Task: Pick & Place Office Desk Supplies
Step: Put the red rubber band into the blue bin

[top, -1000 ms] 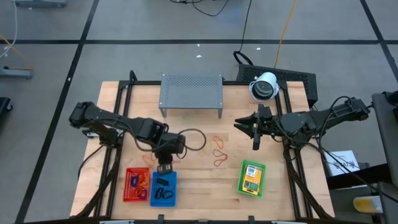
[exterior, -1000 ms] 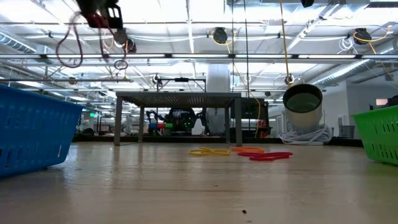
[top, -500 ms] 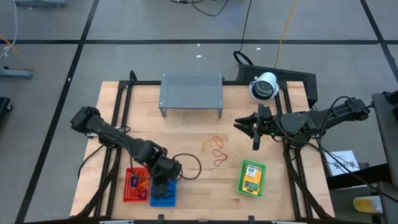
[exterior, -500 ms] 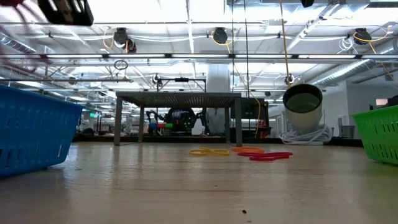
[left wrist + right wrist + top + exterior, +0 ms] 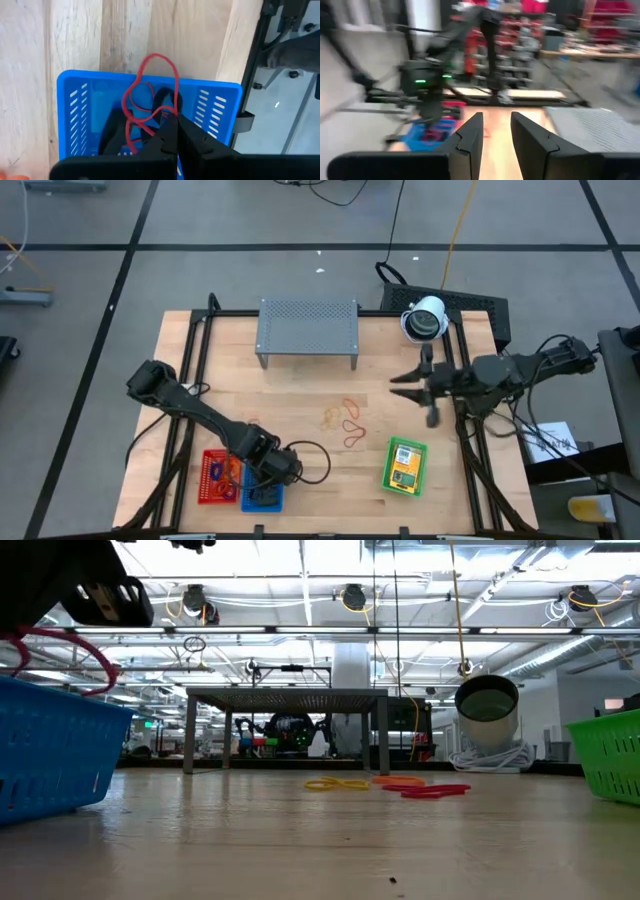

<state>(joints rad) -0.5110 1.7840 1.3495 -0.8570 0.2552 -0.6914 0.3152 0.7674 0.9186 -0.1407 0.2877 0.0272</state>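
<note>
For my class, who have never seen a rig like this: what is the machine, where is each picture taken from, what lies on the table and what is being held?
It is a robot with two dark jointed arms at a wooden table. One picture looks straight down, one looks level across the tabletop, and two come from cameras on the wrists. The left hand is shut on a red rubber band, holding it over the blue basket, beside a red basket. The right hand, fingers apart, holds nothing and hangs near the table's right edge. On the table lie loose rubber bands, a green basket with yellow packets, and a grey perforated shelf.
</note>
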